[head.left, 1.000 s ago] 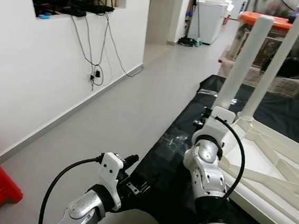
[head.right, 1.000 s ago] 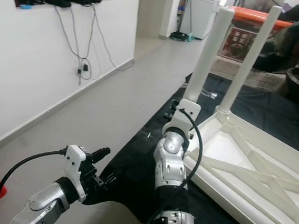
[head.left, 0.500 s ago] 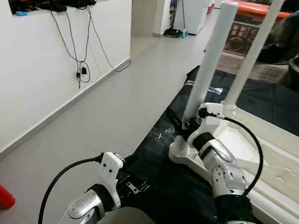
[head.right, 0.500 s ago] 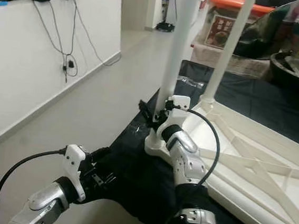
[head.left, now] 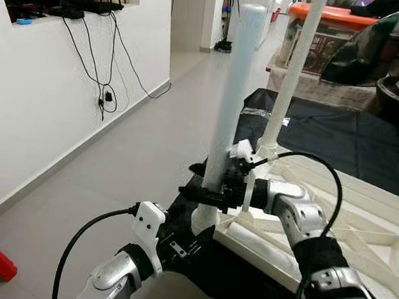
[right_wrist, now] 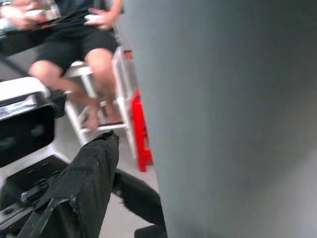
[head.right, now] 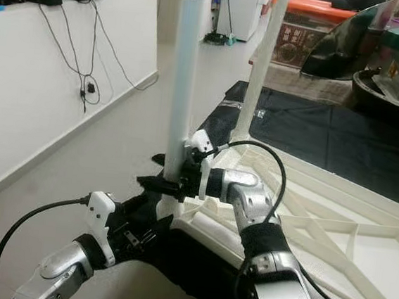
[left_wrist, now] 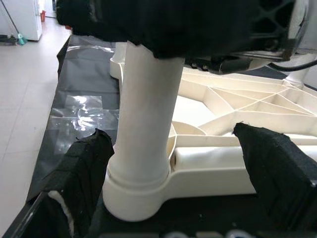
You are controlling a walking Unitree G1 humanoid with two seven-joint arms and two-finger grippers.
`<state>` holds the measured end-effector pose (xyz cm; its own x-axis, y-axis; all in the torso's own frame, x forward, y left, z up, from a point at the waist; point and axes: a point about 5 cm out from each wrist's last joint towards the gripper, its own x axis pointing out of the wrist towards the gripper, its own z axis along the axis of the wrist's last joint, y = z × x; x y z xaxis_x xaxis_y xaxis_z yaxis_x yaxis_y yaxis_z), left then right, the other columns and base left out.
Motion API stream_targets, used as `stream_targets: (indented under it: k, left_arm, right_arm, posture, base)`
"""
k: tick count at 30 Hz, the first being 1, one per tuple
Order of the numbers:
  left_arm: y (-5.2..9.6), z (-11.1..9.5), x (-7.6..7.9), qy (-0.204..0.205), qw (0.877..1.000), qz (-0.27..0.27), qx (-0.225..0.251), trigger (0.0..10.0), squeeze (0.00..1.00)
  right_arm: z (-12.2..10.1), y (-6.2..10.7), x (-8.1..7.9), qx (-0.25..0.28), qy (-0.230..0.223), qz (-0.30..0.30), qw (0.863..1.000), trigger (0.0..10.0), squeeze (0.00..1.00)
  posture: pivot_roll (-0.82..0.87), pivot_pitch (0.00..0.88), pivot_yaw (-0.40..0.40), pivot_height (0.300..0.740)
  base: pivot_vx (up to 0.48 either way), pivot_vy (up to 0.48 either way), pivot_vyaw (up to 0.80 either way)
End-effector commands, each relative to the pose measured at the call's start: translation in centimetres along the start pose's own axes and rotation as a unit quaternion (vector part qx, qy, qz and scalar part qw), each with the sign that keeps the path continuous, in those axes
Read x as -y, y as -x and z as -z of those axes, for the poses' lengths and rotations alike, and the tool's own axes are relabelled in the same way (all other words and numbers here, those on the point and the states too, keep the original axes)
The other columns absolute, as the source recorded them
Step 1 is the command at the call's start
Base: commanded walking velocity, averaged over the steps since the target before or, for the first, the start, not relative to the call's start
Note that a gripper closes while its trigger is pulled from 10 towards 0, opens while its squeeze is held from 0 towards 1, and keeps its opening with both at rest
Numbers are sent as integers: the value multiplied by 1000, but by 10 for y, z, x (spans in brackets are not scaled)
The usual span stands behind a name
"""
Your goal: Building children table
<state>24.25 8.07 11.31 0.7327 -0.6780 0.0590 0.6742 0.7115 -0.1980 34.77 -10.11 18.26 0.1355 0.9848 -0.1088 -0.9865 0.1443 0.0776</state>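
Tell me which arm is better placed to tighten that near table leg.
The right. Its gripper already has fingers around the near leg low down. The left gripper sits lower, at the leg's base socket, fingers spread either side.

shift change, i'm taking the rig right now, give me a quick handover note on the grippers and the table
Right gripper: around the lower part of the near table leg, just above its socket; how tightly it grips cannot be told.
Left gripper: open, low at the base of that same leg, one finger on each side, not closed on it.
Table top: white, upside down on the black sheet on the work table.
Done: three legs stand upright in their corner sockets, the near one and two far legs.
Left: whether the near leg is fully seated cannot be told. The fourth corner is out of view, so check it for a leg.
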Motion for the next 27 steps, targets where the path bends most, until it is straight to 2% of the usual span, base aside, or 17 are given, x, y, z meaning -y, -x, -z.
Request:
stream_targets:
  k: [1, 2, 3, 19, 20, 21, 22, 23, 24, 25, 26, 27]
  left_arm:
    - [1, 1, 1, 1, 1000, -2, -3, 10000, 0]
    - [1, 1, 1, 1, 1000, -2, -3, 10000, 0]
    - [1, 1, 1, 1, 1000, -2, -3, 10000, 0]
    - [1, 1, 2, 2, 1000, -2, -3, 10000, 0]
    - [2, 1, 2, 1, 1000, -1, -4, 10000, 0]
    - [2, 1, 1, 1, 1000, -2, -4, 10000, 0]
    - [2, 1, 1, 1, 1000, -2, -4, 10000, 0]
    - [2, 1, 1, 1, 1000, -2, -5, 10000, 0]
    - [3, 1, 1, 1, 1000, -2, -5, 10000, 0]
    - [3, 1, 1, 1, 1000, -2, -6, 10000, 0]
    - [3, 1, 0, 1, 1000, -1, -6, 10000, 0]
    - [3, 1, 0, 1, 1000, -1, -6, 10000, 0]
  right_arm:
    - [-2, -9, -2, -29, 21, -42, 998, 2510, 0]
    - [-2, -9, -2, -29, 21, -42, 998, 2510, 0]
    - [-2, -9, -1, -31, 23, -44, 998, 0, 0]
    - [1, -8, 4, -14, 46, -25, 999, 0, 0]
    - [2, -8, 14, -5, 58, 71, 996, 0, 0]
    - [5, -4, 27, 9, 47, 205, 978, 0, 0]
    - [5, -4, 27, 9, 47, 205, 978, 0, 0]
    - [10, 6, 39, 22, 22, 354, 935, 0, 0]
    - [17, 20, 48, 43, -16, 495, 868, 0, 0]
    - [23, 29, 50, 53, -48, 576, 814, 0, 0]
    - [26, 35, 51, 58, -66, 616, 783, 0, 0]
    - [27, 36, 51, 60, -73, 631, 770, 0, 0]
  posture:
    - [68, 0, -21, 740]
    - [68, 0, -21, 740]
    - [69, 0, -25, 740]
    - [40, 3, -13, 740]
    - [37, 4, -10, 740]
    - [43, 4, -12, 740]
    - [43, 4, -12, 740]
    - [42, 2, -10, 740]
    - [37, 2, -8, 740]
    - [34, 2, -5, 740]
    - [34, 2, -5, 740]
    - [34, 2, -5, 740]
  base:
    - [0, 0, 0]
    - [0, 0, 0]
    - [0, 0, 0]
    - [0, 0, 0]
    - [0, 0, 0]
    - [0, 0, 0]
    - [0, 0, 0]
    - [0, 0, 0]
    - [0, 0, 0]
    - [0, 0, 0]
    - [0, 0, 0]
    - [0, 0, 0]
